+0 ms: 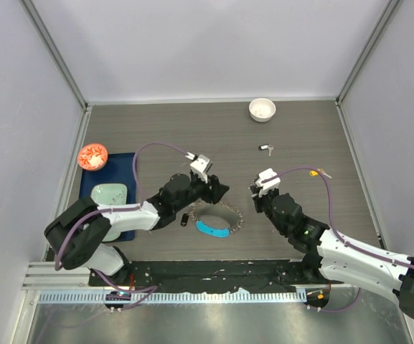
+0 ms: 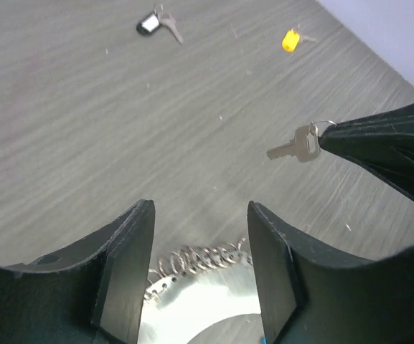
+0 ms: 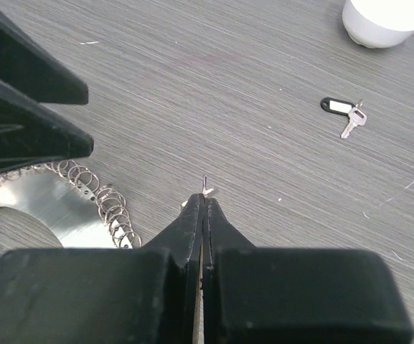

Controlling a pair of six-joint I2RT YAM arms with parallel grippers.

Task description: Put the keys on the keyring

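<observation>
**Entry: keyring on table, one key in the right gripper**

Surface and room: we record a grey table [image 1: 156, 129] with fine wood-like grain, closed in by pale matte walls [image 1: 207, 43] on three sides. A small round white bowl [image 1: 262, 109] stands at the far edge. At the left lies a blue mat [image 1: 117, 172] bearing a pale green plate [image 1: 110, 195].

Right gripper [image 3: 203, 201]: fingers pressed together, pinching a plain key [image 2: 296, 147] of flat silver metal by its small wire loop.

Left gripper [image 2: 199, 215]: black wedge-shaped fingers well apart and holding nothing, poised over a stretch of the wire rings of the keyring [image 1: 212, 229]. They do not touch it.

Keyring: lies flat on the table between the two grippers. It is a flat silver metal band with small wire rings along its edge and one smooth, bright blue curved piece on its near side.

Loose on the table, well apart from the ring: a black-tagged key [image 1: 266, 148] near the bowl and a yellow-tagged key [image 2: 290, 39]
</observation>
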